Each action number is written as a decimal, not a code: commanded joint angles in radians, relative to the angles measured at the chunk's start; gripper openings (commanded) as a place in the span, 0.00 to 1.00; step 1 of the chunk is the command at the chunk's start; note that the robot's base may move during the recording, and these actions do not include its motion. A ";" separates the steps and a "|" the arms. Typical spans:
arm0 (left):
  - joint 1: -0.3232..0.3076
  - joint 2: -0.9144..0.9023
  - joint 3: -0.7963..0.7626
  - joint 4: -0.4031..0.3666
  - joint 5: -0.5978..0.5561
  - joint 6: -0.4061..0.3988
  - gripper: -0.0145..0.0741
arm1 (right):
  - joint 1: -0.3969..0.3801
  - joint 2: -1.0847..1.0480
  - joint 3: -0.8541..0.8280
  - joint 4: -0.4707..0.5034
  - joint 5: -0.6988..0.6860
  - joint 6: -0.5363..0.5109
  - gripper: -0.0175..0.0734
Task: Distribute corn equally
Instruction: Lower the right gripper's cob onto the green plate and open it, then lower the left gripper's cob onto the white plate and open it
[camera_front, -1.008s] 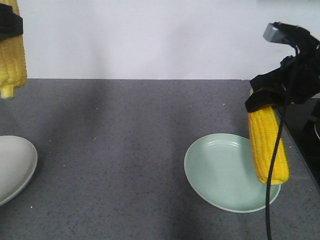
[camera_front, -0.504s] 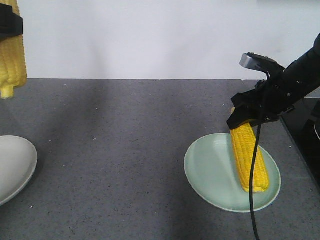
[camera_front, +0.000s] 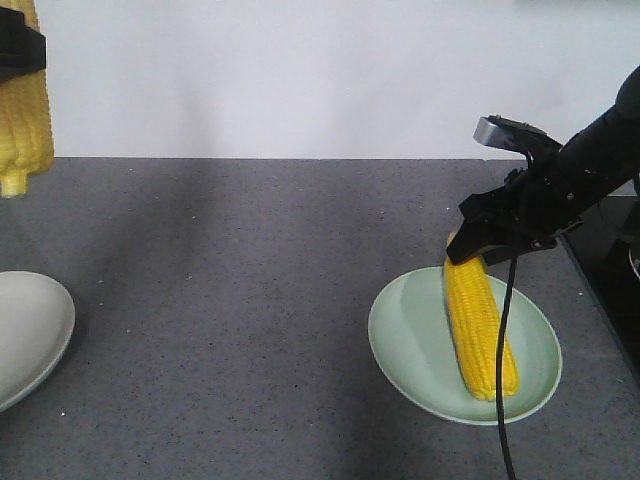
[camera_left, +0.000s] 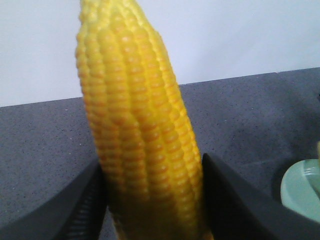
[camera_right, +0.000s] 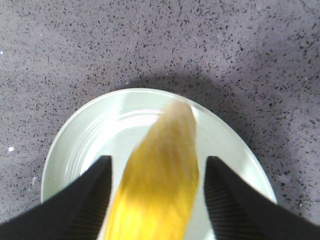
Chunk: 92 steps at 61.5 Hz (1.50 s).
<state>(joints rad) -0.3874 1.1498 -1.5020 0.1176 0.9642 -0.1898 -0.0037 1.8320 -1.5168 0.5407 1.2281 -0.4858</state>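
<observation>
While two corn cobs show in the front view, each one is paired with its own gripper and plate. The first cob (camera_front: 480, 325) lies lengthwise on the pale green plate (camera_front: 410, 335) at the right, its far end between the fingers of the right gripper (camera_front: 478, 243). In the right wrist view the dark fingers (camera_right: 90, 200) stand a little off the blurred cob (camera_right: 160, 185) on both sides, so the grip looks loosened, though the blur makes contact hard to judge. The second cob (camera_front: 24, 110) hangs upright at the top left corner, well above the grey speckled tabletop (camera_front: 240, 300); its upper part and the left gripper (camera_front: 20, 50) are cut off by the frame. In the left wrist view the left gripper's fingers (camera_left: 235, 205) press against both sides of that cob (camera_left: 140, 130). A second plate (camera_front: 30, 330), pale grey-white, sits at the left edge, more than half cropped away. Between the two plates lies a wide stretch of bare tabletop. The green plate sits near the tabletop's right edge, where a black surface (camera_front: 610, 260) begins. A black cable (camera_front: 503, 380) hangs across the green plate's front.
</observation>
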 joint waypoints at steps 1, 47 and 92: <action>0.000 -0.017 -0.030 0.004 -0.071 -0.007 0.31 | -0.005 -0.043 -0.022 0.040 0.033 -0.016 0.75; 0.000 -0.017 -0.030 0.004 -0.066 -0.007 0.31 | -0.005 -0.348 -0.022 0.052 -0.071 -0.034 0.82; 0.000 0.012 0.082 0.168 0.098 -0.077 0.31 | -0.005 -0.585 -0.022 -0.010 -0.078 -0.029 0.82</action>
<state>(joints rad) -0.3874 1.1714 -1.4522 0.2153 1.0928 -0.2159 -0.0037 1.2679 -1.5168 0.5090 1.1925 -0.5113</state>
